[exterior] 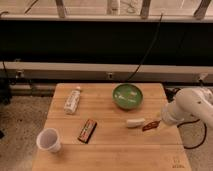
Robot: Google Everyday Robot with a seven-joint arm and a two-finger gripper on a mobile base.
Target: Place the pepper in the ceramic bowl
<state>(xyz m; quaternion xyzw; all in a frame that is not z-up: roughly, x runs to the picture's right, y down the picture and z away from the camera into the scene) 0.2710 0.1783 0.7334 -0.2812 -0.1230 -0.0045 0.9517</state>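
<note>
**One pepper (pixel 149 125) in the gripper (pixel 156 124), short of the ceramic bowl (pixel 127 96)**

At right side of surface (pixel 105 160), near its edge: gripper closed on pepper's right end, by the look of it. Sticks out leftward from the grip, tapered end toward mid-surface; lifted clear or grazing the wood, cannot tell. Gripped at one end, likely so as to leave most of the length free to drop into a vessel.

Up and left of pepper, apart from it: ceramic bowl, green, upright, mouth open, near the far edge. Not yet reached.

Just beside pepper's free end: white oblong piece (pixel 134 122). Lies a little off the straight line to the bowl, yet near enough to get nudged by a low sweep; calls for a raised path, probably.

Farther left, well apart: black-and-red bar (pixel 88 130), white cup (pixel 49 140) near front-left corner, clear bottle (pixel 73 100) on its side. None in the way. Dark cable (pixel 150 45) behind the surface, out of the path.
</note>
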